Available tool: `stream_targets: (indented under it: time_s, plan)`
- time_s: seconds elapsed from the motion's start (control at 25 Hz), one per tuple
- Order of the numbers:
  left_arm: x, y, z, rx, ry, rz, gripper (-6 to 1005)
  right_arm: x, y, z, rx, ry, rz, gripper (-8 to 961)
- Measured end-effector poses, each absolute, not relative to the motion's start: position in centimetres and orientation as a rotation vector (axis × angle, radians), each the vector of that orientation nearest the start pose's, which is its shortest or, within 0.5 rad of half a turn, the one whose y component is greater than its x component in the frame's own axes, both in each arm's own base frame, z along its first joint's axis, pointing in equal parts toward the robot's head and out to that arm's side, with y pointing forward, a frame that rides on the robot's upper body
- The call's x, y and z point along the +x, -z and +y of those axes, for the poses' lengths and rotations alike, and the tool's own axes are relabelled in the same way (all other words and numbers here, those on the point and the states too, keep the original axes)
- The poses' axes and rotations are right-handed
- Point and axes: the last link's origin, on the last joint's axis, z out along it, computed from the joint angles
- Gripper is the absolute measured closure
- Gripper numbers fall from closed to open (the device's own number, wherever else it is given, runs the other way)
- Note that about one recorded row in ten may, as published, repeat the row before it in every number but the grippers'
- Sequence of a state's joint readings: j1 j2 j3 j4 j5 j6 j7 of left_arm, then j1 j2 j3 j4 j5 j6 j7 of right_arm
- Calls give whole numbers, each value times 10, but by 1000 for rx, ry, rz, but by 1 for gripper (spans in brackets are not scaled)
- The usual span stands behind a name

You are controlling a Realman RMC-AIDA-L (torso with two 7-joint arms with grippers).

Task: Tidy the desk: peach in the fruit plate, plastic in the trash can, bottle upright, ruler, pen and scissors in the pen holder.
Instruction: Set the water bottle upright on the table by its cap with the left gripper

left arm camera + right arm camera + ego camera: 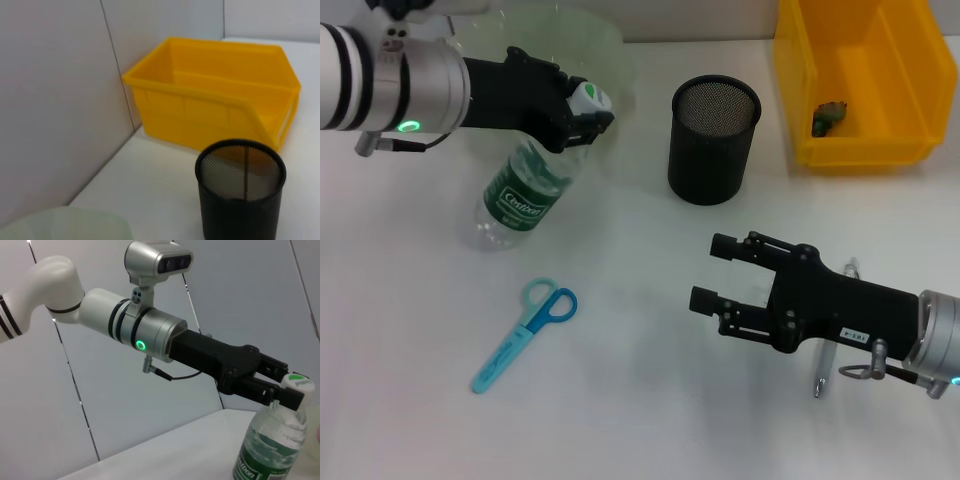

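The yellow bin (860,90) stands at the far right corner of the desk (640,400) with a small scrap inside, and the black mesh pen holder (714,140) is just beside it, so both are ready to receive things. The left gripper (588,112) is closed on the neck of the bottle (525,190), which is tilted, probably on its way upright. The right gripper (708,272), wide open and empty, hovers near the front right edge over the pen (823,360), and the scissors (525,330) wait towards the front left.

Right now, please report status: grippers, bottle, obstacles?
Left gripper shut on bottle neck, bottle tilted. Right gripper open, over the pen. Scissors and pen still out of pen holder.
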State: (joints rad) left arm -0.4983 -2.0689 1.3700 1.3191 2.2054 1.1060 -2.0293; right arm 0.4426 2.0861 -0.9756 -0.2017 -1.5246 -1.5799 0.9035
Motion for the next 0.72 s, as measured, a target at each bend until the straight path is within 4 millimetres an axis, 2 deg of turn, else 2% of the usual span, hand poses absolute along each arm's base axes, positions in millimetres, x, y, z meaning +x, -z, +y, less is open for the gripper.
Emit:
stream_targets:
  time_s: [0.28,0.72]
  plan:
    - [-162,-13,382,-2575,182,-383,558,268,67,261,-2625,-1091,578,195]
    - [-165,-21,384,-2546,217,-399,561,269,68,261,-2624,-1085,582,194]
